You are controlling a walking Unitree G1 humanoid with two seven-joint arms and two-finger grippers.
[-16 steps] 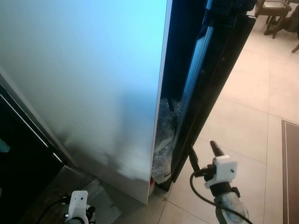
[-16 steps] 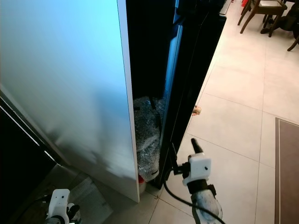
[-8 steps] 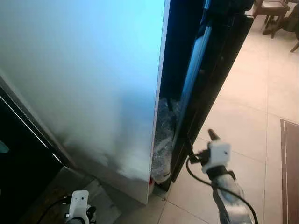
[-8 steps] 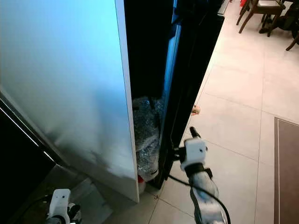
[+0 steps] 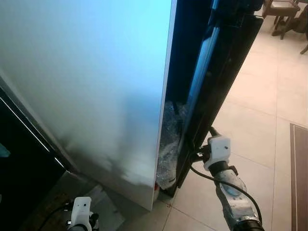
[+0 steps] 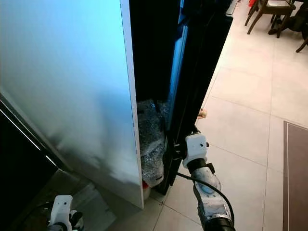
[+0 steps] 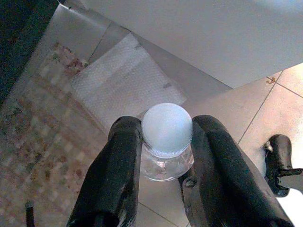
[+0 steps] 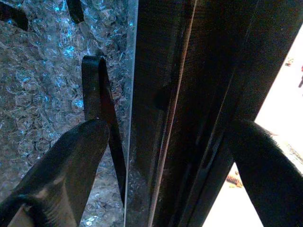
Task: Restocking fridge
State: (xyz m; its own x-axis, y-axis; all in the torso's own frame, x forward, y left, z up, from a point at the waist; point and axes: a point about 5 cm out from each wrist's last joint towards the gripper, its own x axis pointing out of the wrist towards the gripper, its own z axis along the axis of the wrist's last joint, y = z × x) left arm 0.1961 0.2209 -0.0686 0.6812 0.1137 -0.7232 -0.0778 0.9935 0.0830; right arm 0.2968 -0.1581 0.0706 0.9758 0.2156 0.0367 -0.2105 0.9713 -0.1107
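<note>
The right gripper is at the lower edge of the tall black fridge door, which stands a bit ajar. Its two long black fingers are spread wide, one on each side of the door edge: one finger on the inner side next to the crumpled clear bubble wrap, the other on the outer side toward the pale floor. In the right wrist view both fingers seem apart from the door surface, but I cannot tell for sure if they touch it. In the head views the white wrist block of the right arm sits just beside the door's bottom part, w/ a black cable looping under it.

The left gripper hangs low near the floor and is clamped on a small clear bottle with a round white cap. The cap sits between the two black fingers, and they press the neck from both sides. Below the bottle lies a sheet of white bubble wrap on a grey surface, beside a patterned brownish mat; beige floor tiles are near.

Next to the fridge door rises a big white panel, w/ a dark narrow gap between them. Bubble wrap fills the bottom of this gap. Far back on the tiles stand wooden chairs.
</note>
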